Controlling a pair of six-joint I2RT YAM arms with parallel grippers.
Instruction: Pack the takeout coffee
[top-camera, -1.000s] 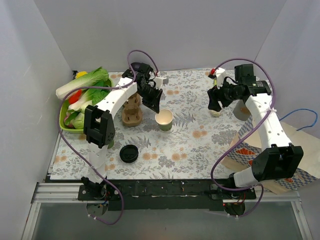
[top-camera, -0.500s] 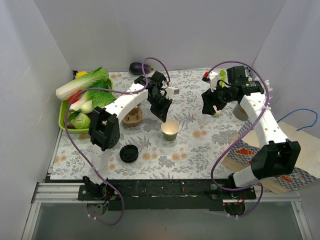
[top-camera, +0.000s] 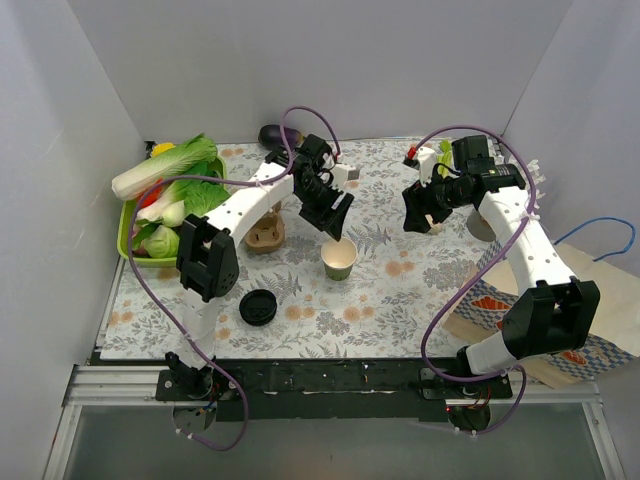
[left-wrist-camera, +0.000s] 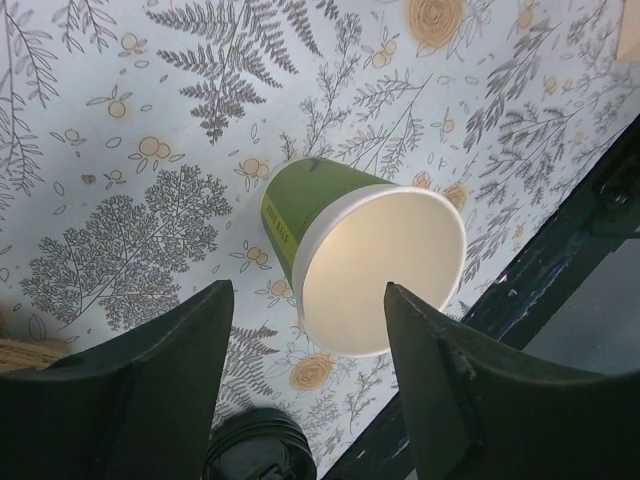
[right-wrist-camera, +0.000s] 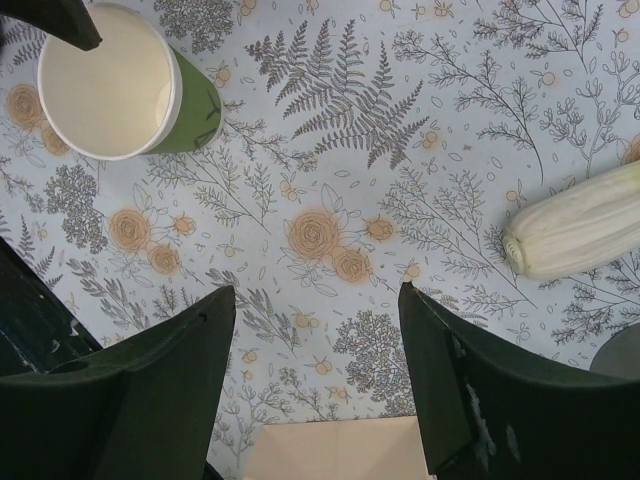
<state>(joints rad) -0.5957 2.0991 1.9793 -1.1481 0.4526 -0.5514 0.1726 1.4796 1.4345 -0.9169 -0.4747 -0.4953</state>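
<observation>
Standing upright w/ mouth up, green cup (left-wrist-camera: 350, 270) sits below released left claw (top-camera: 336, 230); right claw (top-camera: 413, 218) released too.

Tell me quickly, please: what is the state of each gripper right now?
Left gripper: open, holding nothing; the green cup stands just beneath it.
Right gripper: open, empty.

green cup (top-camera: 340, 260) 1 — black lid (top-camera: 258, 307) 1 — eggplant (top-camera: 272, 134) 1 — green tray (top-camera: 124, 243) 1
</observation>
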